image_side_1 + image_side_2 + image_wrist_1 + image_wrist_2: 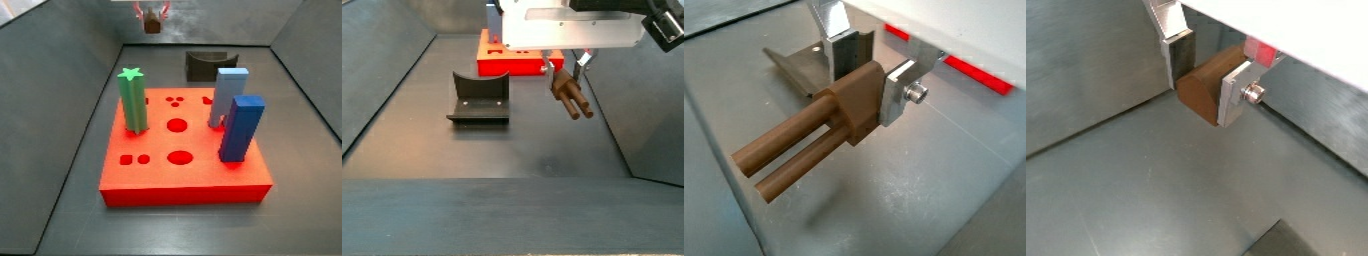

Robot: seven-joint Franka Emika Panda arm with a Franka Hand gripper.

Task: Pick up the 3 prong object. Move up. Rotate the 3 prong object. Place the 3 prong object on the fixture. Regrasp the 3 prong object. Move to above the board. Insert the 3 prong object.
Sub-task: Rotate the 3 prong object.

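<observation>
A: How many of the brown pieces are there, and where?

B: One. The 3 prong object (811, 135) is pinched at its blocky end between the two silver fingers (898, 92) of the gripper (858, 75), and it is off the floor. In a side view (572, 98) it hangs tilted under the white gripper body, above bare grey floor, to one side of the fixture (477, 98) and clear of it.

A: Three prongs, then?

B: In a wrist view I can count two rods side by side; a third may lie behind them, I cannot tell. In a wrist view (1207, 88) only the brown block end shows, no rods at all.

A: And the rest?

B: One fixture, dark, with its upright back and base plate; a grey corner of it shows behind the fingers in a wrist view (794, 65). One red board (181, 150), seen whole in a side view; in a side view (509, 55) only a slice of it shows beyond the fixture. On the board stand one green star-topped post (132, 100) and two blue blocks, the paler (229, 95) behind the darker (241, 128). No wrist view shows these three pegs.

A: Is the gripper visible in that far side view?

B: Only small, at the top edge (152, 18), with the brown piece a dark speck under it.
</observation>
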